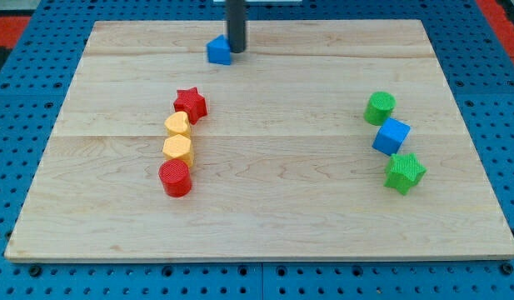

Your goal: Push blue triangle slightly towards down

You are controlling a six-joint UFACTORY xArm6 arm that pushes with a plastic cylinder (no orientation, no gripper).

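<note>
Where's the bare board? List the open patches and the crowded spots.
Open: the middle, between the red star column and the green cylinder column; also the bottom strip. Crowded: both columns, and top centre, where my tip sits right of the blue triangle.

Pale wooden board (265,208) with smooth grained planks, matt plastic-looking blue triangle (218,51), dark matt rod

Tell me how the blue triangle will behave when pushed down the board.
The blue triangle looks rigid with flat faces, so it will probably slide, not roll. My tip sits at its right side, off-centre, so it may twist or slip away. The smooth wooden board likely offers little grip.
</note>
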